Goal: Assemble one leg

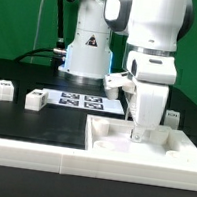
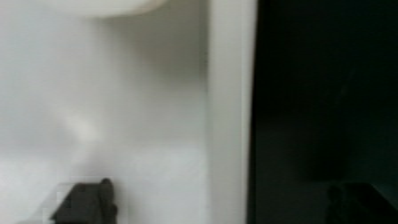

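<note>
Claw (image 1: pixel 137 133) hangs low over the white tray (image 1: pixel 179 158), fingertips near its floor; it is apart, and the wrist view shows two dark fingers, one against white and one against the dark table. On the black surface (image 1: pixel 12 124), the leg (image 1: pixel 34 100) lies well apart, just beside the marker board (image 1: pixel 81 101) on the exterior view's left.

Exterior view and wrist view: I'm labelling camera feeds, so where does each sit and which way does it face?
Exterior view: off the arm, across the table, facing the arm's base; shows the arm and gripper down at the white tray.
Wrist view: on the wrist, close above the tray's rim; two dark fingertips show.
Shared: the tray and black table.
</note>
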You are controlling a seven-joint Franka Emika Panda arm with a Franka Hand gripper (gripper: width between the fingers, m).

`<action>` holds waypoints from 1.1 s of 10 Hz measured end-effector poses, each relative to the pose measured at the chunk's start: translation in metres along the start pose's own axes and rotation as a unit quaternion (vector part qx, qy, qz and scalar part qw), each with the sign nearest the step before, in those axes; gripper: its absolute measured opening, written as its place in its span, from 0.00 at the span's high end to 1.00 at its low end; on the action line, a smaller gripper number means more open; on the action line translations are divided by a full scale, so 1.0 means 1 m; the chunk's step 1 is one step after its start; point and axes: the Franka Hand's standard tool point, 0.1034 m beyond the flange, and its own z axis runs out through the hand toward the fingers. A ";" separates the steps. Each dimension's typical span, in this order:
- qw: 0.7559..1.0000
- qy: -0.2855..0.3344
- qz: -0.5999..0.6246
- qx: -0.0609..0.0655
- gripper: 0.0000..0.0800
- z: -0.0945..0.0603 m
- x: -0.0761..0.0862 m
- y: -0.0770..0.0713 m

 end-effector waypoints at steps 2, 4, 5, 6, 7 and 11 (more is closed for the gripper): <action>1.000 0.000 0.000 0.000 0.19 0.000 0.000 0.000; 1.000 0.000 0.000 0.000 0.19 0.000 0.000 0.000; 1.000 -0.001 0.011 0.000 0.19 -0.002 0.001 0.000; 1.000 -0.005 0.025 -0.003 0.19 -0.016 0.005 -0.003; 0.999 -0.010 0.034 -0.009 0.19 -0.033 0.008 -0.007; 0.999 -0.014 0.051 -0.012 0.19 -0.046 0.011 -0.012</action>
